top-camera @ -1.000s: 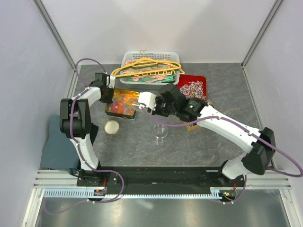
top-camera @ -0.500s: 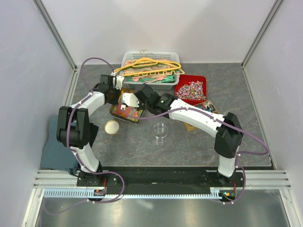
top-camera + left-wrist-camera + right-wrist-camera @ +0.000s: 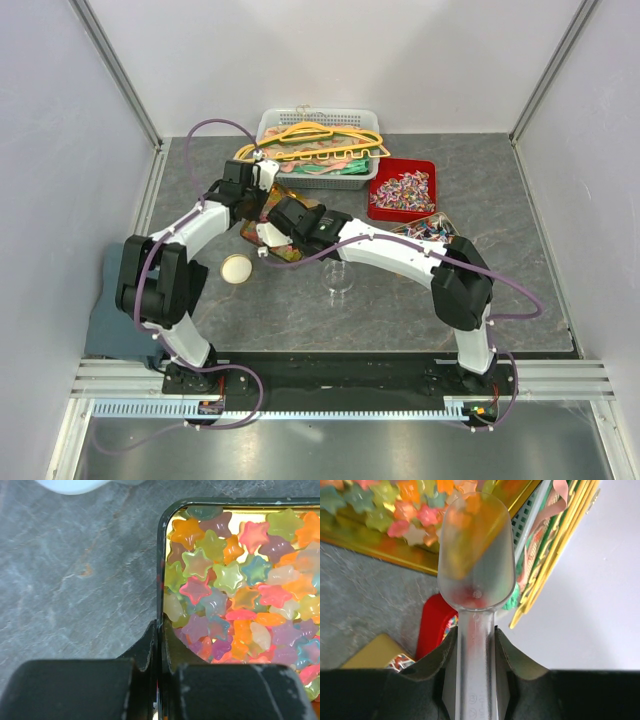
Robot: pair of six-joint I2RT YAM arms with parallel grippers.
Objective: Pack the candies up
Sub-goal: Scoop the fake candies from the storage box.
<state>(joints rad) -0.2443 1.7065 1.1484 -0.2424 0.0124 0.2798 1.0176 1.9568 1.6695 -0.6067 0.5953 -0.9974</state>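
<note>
Though unclear overhead, star-shaped candies (image 3: 230,577) in tin (image 3: 161,555)

Bright, even light from above; shadows on the table (image 3: 400,320) are faint, soft. Left wrist view: candies (image 3: 240,590) sharp, glinting in the glaring gold tin (image 3: 161,570), left claw (image 3: 159,640) fairly clear. Right wrist view: scoop (image 3: 476,565) fairly clear, everything behind it soft, the wall (image 3: 600,605) blown white.

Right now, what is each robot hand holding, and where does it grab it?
The left gripper pinches the candy tin by its side wall. The right gripper holds a clear scoop by its handle.
</note>
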